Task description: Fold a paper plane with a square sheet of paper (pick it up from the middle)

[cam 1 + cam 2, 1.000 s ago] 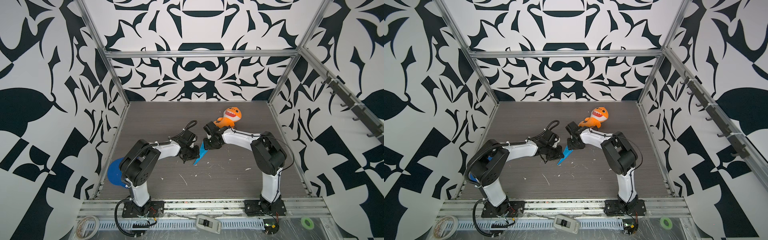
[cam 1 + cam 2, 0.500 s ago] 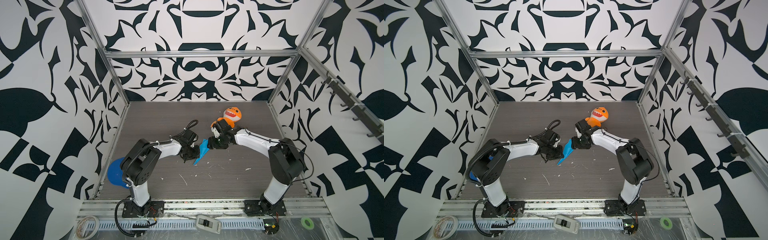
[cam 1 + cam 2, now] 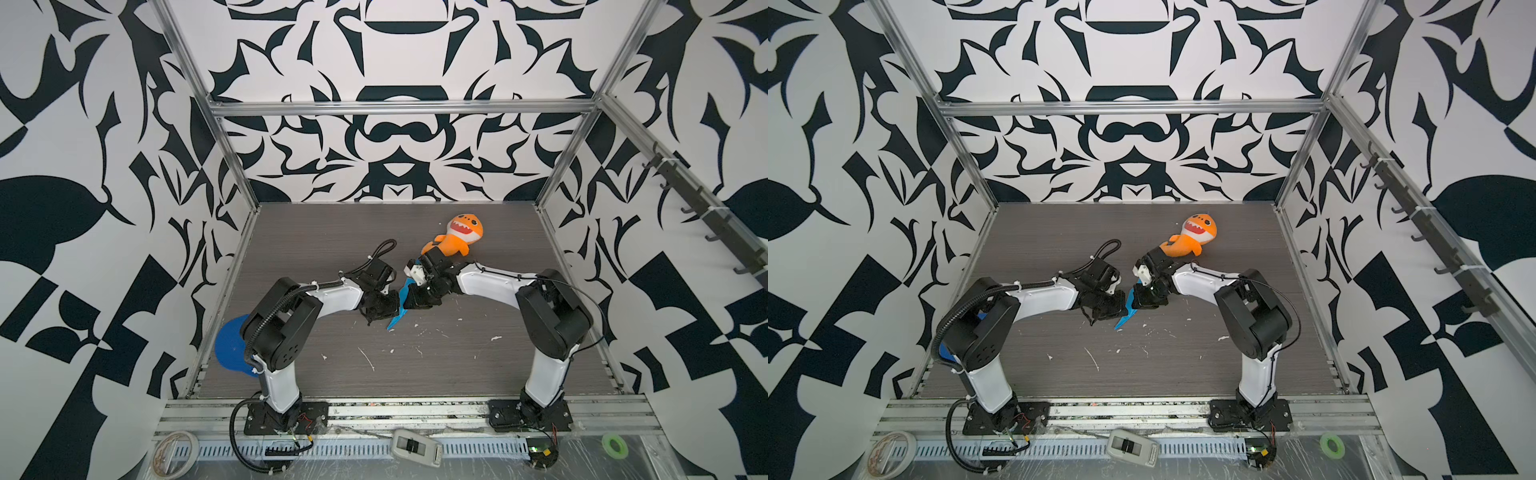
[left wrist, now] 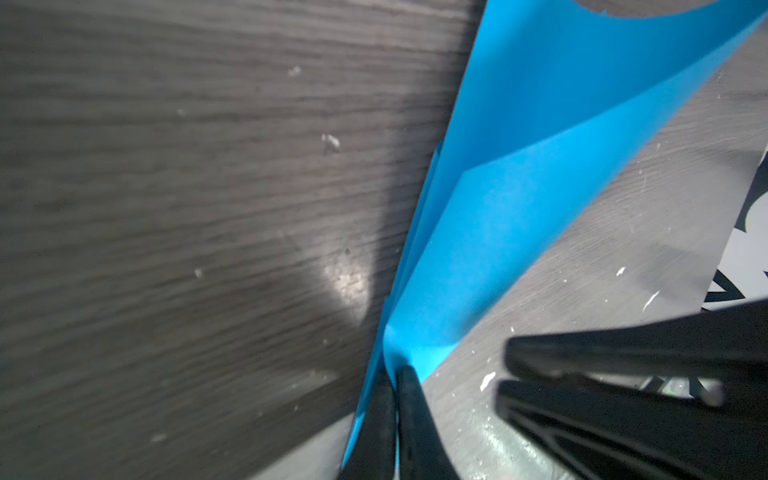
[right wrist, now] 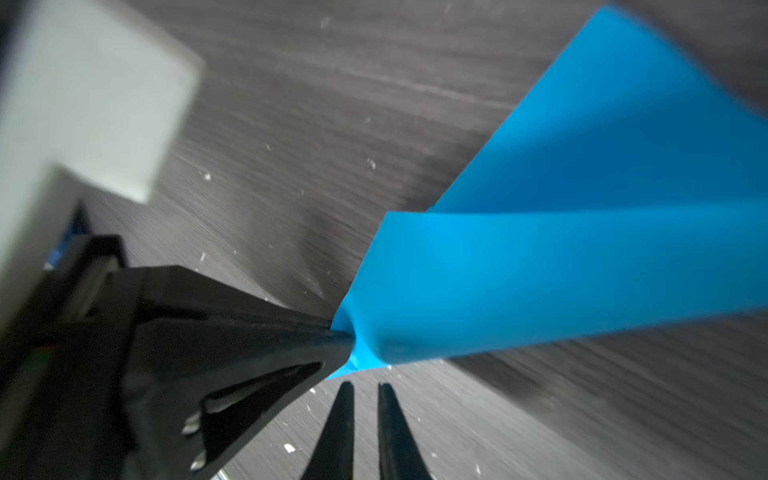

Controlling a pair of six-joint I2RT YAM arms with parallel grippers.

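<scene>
The square sheet of paper (image 3: 400, 309) (image 3: 1127, 313) is bright blue and folded into a narrow pointed shape, standing tilted with its tip on the table. My left gripper (image 4: 397, 372) (image 3: 384, 309) is shut on its lower corner, and creased flaps (image 4: 519, 187) fan away from the fingers. My right gripper (image 5: 365, 384) (image 3: 415, 301) sits just right of the paper (image 5: 582, 270), closed to a thin slit with nothing between its fingers. In the right wrist view the left gripper's fingers (image 5: 249, 332) pinch the paper's corner.
An orange shark plush (image 3: 457, 237) (image 3: 1194, 235) lies just behind the right wrist. A dark blue round disc (image 3: 230, 345) leans at the left wall behind the left arm. White scraps dot the wooden table (image 3: 457, 365). Tape rolls and a grey box (image 3: 415, 446) lie by the front rail.
The right arm swung outward, then came back beside the paper, and its jaws closed from wide apart. The left gripper kept its hold on the paper and stayed in place.
</scene>
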